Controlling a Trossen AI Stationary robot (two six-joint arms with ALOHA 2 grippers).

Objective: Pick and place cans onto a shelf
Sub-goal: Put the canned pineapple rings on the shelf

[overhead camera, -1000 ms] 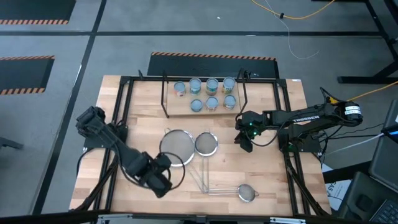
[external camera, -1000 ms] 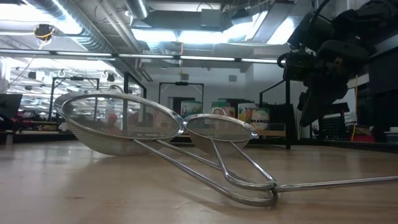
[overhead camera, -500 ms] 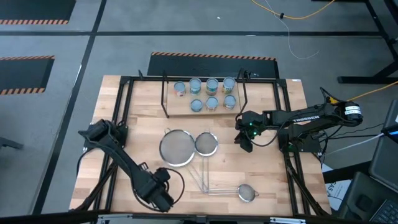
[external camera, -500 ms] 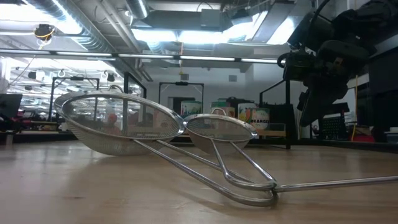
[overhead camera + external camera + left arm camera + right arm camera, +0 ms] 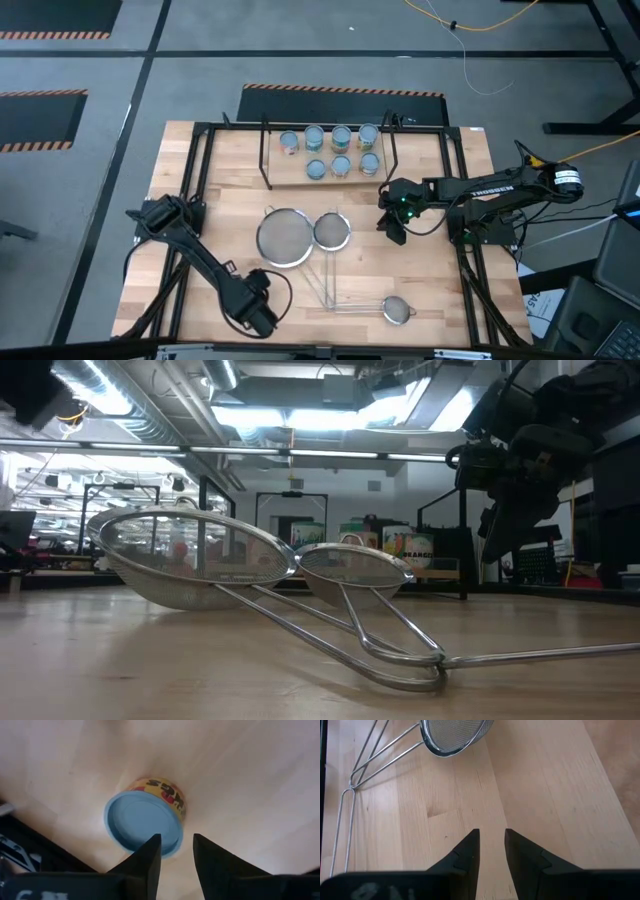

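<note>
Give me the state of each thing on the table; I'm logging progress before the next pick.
Cans on the shelf: seven, upright, in two rows.
Loose can: upright on the table, under the left gripper, not gripped.
Left gripper: narrowly open above that can.
Right gripper: narrowly open, empty, over bare wood.
Strainers: three, resting on the table.

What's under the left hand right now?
A can with a pale blue top and yellow label stands upright on the table, just ahead of the left hand. From above, the left hand covers it, so its lower part and base stay hidden.
</note>
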